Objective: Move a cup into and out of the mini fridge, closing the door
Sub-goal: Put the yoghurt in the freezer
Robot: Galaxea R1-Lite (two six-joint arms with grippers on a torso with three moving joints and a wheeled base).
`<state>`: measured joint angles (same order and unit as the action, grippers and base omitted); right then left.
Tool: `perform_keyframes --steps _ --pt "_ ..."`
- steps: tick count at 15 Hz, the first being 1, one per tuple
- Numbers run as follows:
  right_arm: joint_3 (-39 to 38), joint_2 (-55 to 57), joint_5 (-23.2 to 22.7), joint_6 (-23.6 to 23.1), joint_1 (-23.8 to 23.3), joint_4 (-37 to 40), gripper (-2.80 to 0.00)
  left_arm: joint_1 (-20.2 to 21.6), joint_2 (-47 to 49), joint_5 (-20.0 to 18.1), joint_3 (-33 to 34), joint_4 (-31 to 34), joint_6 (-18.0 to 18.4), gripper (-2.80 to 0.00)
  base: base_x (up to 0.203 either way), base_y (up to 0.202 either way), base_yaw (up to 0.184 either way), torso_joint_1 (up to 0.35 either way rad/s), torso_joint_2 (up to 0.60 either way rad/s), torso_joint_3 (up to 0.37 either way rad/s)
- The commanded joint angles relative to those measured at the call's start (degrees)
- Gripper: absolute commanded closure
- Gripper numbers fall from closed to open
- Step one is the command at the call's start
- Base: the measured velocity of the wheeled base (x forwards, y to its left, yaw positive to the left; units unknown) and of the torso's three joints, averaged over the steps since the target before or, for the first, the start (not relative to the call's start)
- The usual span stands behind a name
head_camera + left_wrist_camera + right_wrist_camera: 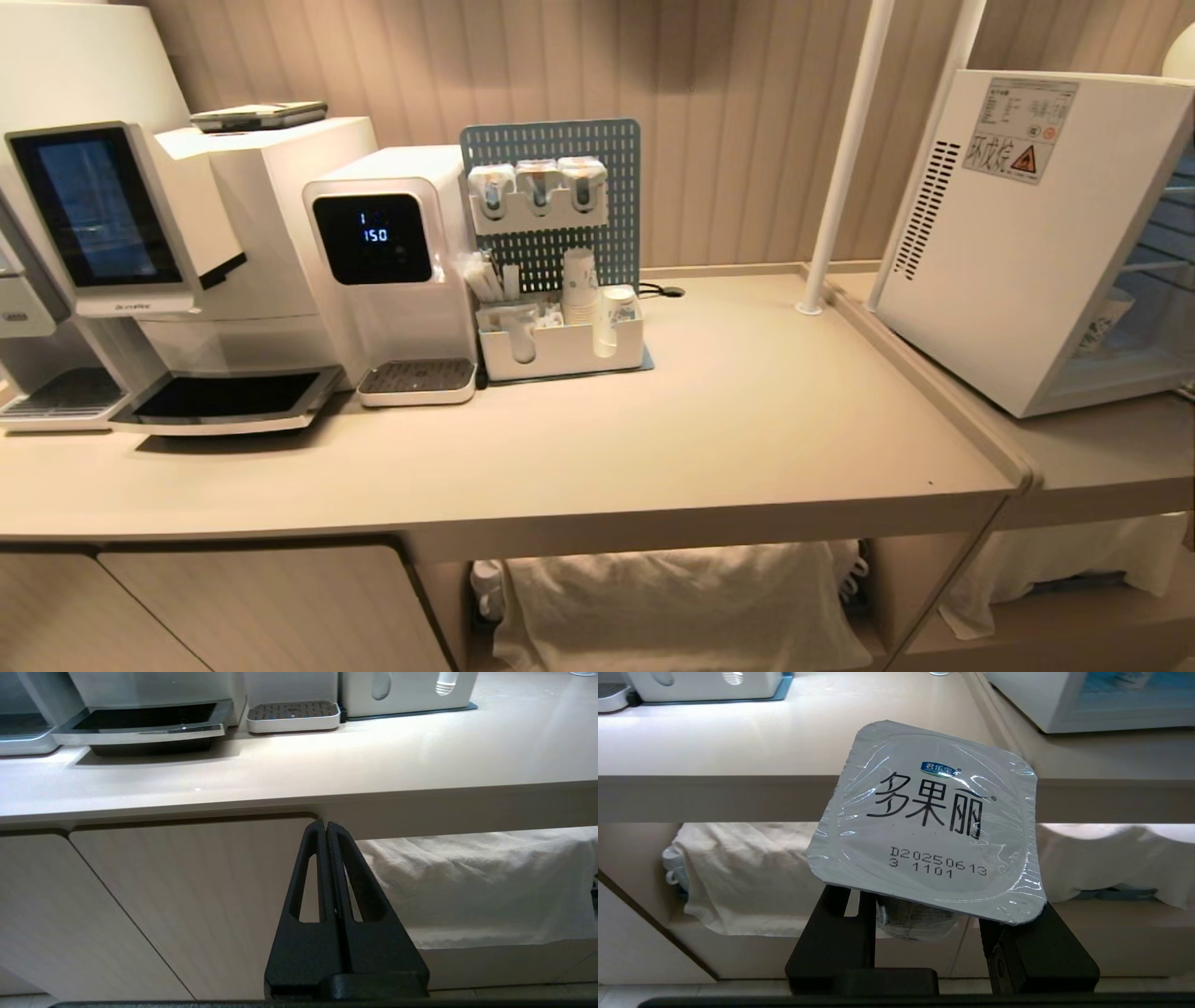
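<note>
Right gripper (pixel 924 933) clamps foil-lidded cup (pixel 924 821); counter edge (pixel 714 798) ahead.

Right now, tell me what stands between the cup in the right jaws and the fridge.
The right jaws hold the foil-lidded cup higher than the counter edge, so that edge is not in the way. Nothing shows on the counter before the fridge. Whether its door is shut, I cannot tell.

Dispenser screen (pixel 377 239) reads "150" — foil lid (pixel 927 821) reads "多果丽", "D20250613 3 1101".
</note>
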<state>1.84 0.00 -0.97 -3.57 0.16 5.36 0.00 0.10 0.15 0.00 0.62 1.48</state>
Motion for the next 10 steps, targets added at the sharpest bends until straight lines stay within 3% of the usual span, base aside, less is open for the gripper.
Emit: perform_keyframes --steps 1,10 --pt "0.1 0.0 -0.1 0.0 0.0 0.2 0.0 0.0 0.0 0.0 0.0 0.0 0.0 0.0 0.0 -0.193 -0.003 -0.001 0.01 0.006" --pt "0.1 0.1 0.0 0.0 0.0 0.2 0.0 0.0 0.0 0.1 0.0 0.0 -0.1 0.0 0.0 -0.195 -0.001 0.002 0.0 0.002"
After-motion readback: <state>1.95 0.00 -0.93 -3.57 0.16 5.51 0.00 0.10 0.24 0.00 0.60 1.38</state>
